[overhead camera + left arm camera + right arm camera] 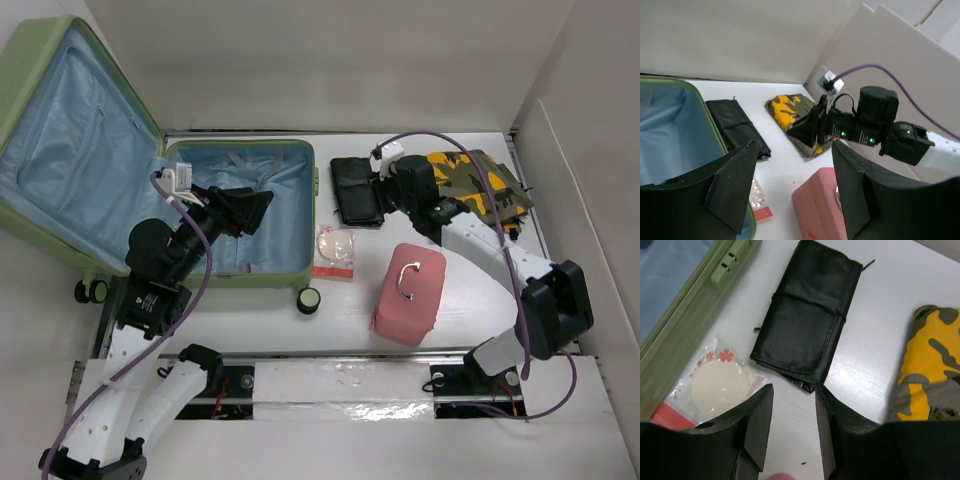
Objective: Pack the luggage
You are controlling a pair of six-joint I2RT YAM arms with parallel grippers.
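Note:
The light green luggage (290, 276) lies open at the left, lid up, blue lining showing; its rim also shows in the left wrist view (715, 132) and the right wrist view (695, 315). My left gripper (262, 207) is open and empty, hovering over the suitcase's base. My right gripper (384, 198) is open and empty, well above the table by the right side of a black rolled pouch (807, 315), which lies right of the suitcase (356, 190). A camouflage garment (478, 180) lies folded at the far right.
A pink box-shaped case (409, 293) with a metal handle stands on the table's middle. A clear packet with a white disc (334, 247) lies beside the suitcase's right rim. White walls enclose the table at back and right.

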